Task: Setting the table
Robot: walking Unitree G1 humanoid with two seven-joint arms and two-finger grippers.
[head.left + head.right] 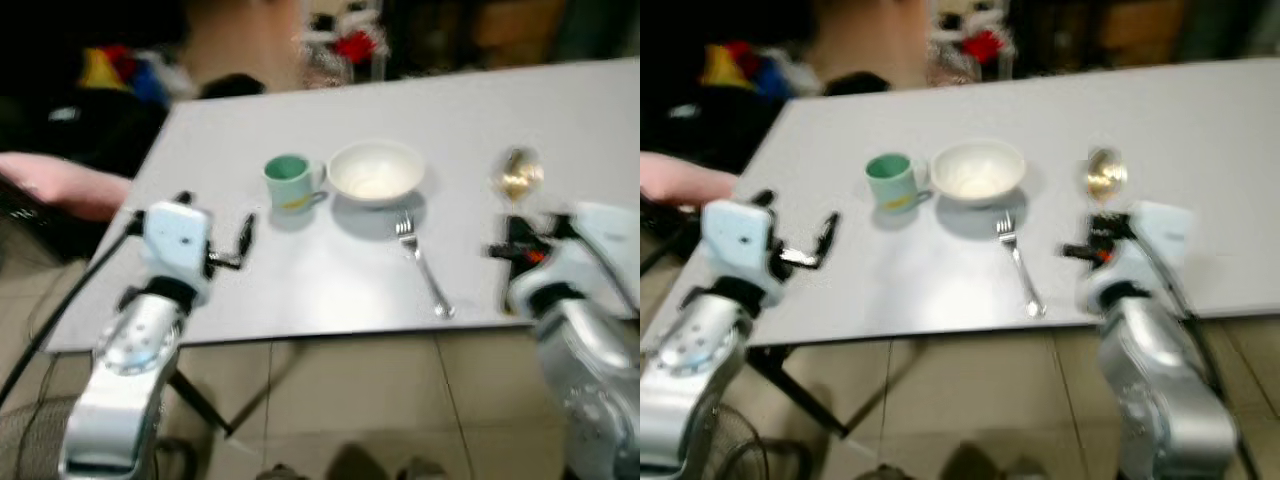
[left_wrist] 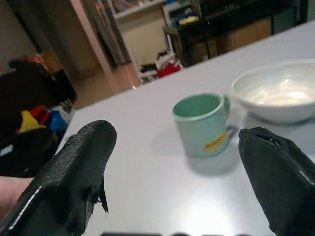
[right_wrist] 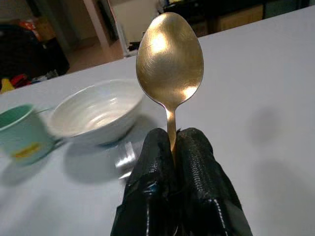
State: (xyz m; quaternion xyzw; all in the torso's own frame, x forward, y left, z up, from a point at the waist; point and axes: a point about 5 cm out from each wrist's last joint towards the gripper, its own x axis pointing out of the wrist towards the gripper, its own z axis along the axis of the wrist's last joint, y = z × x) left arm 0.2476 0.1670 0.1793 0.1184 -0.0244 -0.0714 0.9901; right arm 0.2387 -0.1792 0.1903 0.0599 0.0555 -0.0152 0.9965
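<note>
Far left of the head view, lower half: left gripper (image 1: 225, 245) over the near left part of the grey table (image 1: 320, 290), fingers spread wide, nothing between them, touching nothing that can be made out. Seen from its wrist, two black fingers (image 2: 74, 177) far apart, framing the green mug (image 2: 204, 123).

Centre, upper half: green mug (image 1: 288, 180) standing upright on the table, handle toward the white bowl (image 1: 376, 172) just beside it on the right. Below the bowl, a fork (image 1: 423, 265) lying on the table, tines up toward the bowl, handle running down to the near edge.

Right side, mid-height: right gripper (image 1: 520, 250) pinched tight on the handle of a gold spoon (image 3: 170, 61), spoon bowl standing up above the fingertips, well right of the fork. From the right wrist, fingers (image 3: 197, 167) pressed together around the thin stem.

Hard to read: both head views blurred, spoon there just a golden smear (image 1: 517, 174). Spoon handle swallowed by the black fingers. Dark clutter along the top edge, indistinct. Pink shape (image 1: 60, 185) at the left edge, cut off, unidentifiable.
</note>
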